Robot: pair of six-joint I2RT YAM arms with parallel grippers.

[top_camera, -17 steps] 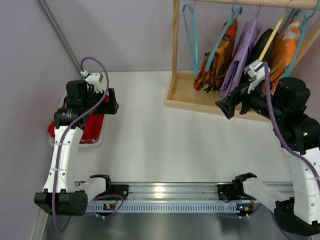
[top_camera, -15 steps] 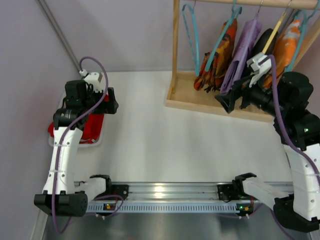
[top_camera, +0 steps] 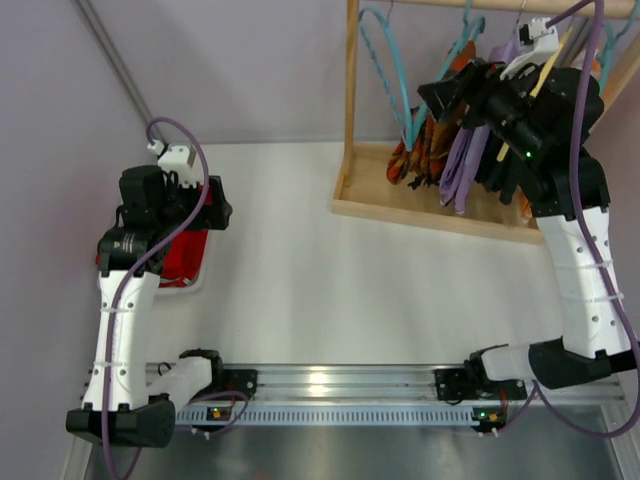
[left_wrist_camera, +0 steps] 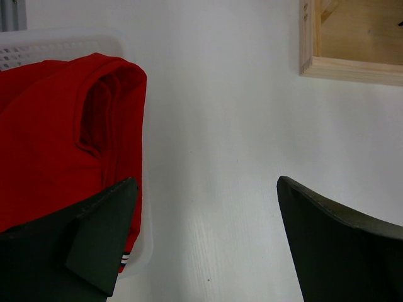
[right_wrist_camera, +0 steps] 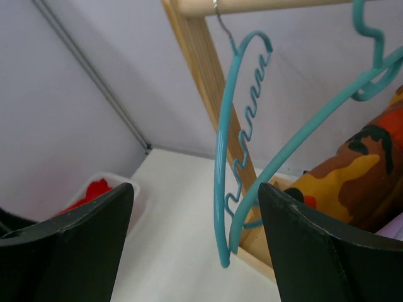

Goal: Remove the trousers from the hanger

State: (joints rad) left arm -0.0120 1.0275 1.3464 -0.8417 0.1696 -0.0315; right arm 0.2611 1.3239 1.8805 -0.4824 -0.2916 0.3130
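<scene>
Sitting in white basket (left_wrist_camera: 38, 49) — red cloth (left_wrist_camera: 50, 138), trousers (right_wrist_camera: 352, 182) draped over hanger (right_wrist_camera: 327, 116)

You see hanger (right_wrist_camera: 277, 167): smooth teal plastic, faint sheen; trousers (right_wrist_camera: 352, 182): soft matt cloth; rack (right_wrist_camera: 201, 69): pale bare wood, grain visible; table (left_wrist_camera: 220, 126): white, smooth, matt; red cloth (left_wrist_camera: 44, 145): soft, matt folds; base rail (top_camera: 330, 385): grooved metal, glossy glare.

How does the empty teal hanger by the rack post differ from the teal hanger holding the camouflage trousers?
The empty hanger carries nothing; the loaded hanger has the trousers hanging on it. The empty hanger has a wavy inner edge and a metal hook; the loaded hanger's arm is smooth. Both are teal and hang from the wooden rail.
</scene>
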